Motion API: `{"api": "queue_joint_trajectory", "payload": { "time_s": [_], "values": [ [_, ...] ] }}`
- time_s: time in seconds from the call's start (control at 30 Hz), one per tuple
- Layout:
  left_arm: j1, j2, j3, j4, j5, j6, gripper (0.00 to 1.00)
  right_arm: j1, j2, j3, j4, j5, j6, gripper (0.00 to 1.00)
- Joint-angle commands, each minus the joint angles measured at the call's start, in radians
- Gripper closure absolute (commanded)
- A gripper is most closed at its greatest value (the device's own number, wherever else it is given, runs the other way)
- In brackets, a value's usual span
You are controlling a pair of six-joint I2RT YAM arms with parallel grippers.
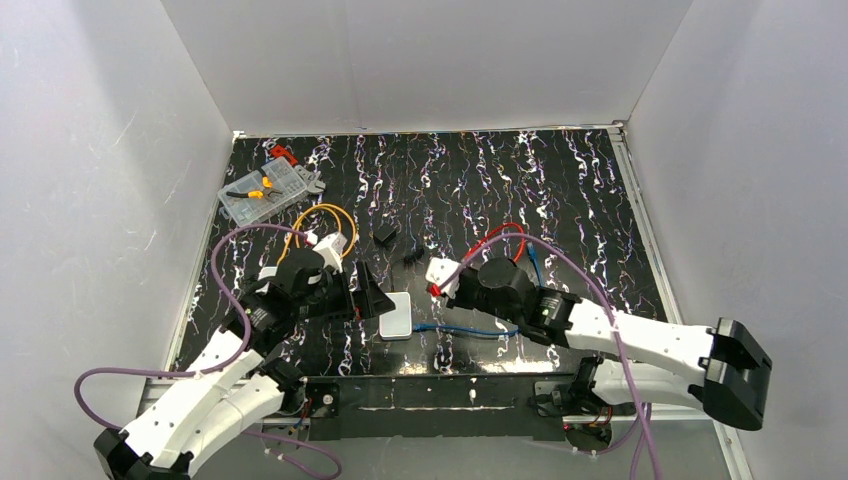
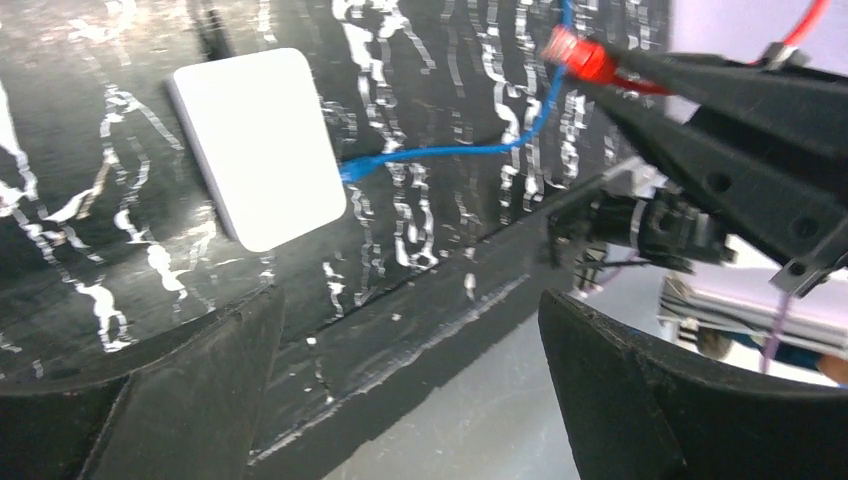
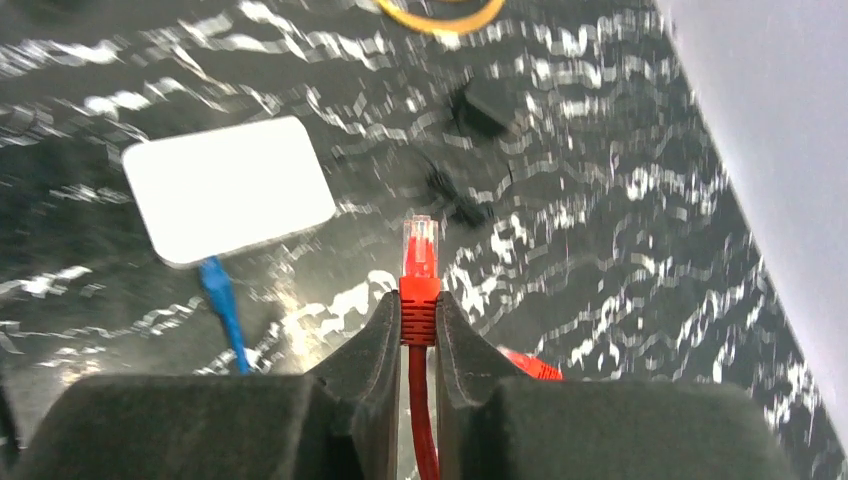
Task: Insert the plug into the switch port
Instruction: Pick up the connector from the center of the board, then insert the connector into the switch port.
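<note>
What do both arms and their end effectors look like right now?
Both the left arm and right arm have white shells with black joints; a purple cable loops along each. The left end effector and right end effector are black with two wedge-shaped fingers.

the switch [image 1: 397,315] was a flat, pale grey-white box with rounded corners, longer than wide, lying flat on the black streaked table [image 1: 560,200] close to its near edge; the port in its edge could not be made out. the plug [image 3: 420,245] was a clear connector with a red boot on a red cable [image 3: 420,420], pinched by that boot in the nearly closed right gripper [image 3: 418,300] and held above the table. it sat to the right of the box, apart from it, with its tip pointing past the box's corner.
</note>
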Motion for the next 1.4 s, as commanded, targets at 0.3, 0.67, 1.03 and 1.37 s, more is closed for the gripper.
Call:
{"api": "queue_joint_trajectory", "payload": {
  "time_s": [0.3,0.67,1.03,1.37],
  "values": [
    [0.006,0.128,-0.181,0.108,-0.147,-0.061,0.02,-0.113,0.202,-0.004,-0.052,-0.031,0.183,0.99],
    [0.079,0.293,-0.291,0.358,-0.064,-0.06,0.05,-0.118,0.352,-0.025,0.058,-0.179,0.249,0.99],
    [0.152,0.376,-0.314,0.473,-0.017,-0.026,0.2,-0.127,0.443,-0.052,0.234,-0.27,0.226,0.99],
    [0.174,0.477,-0.312,0.597,0.057,-0.02,0.36,-0.128,0.48,-0.079,0.347,-0.342,0.211,0.99]
  ]
}}
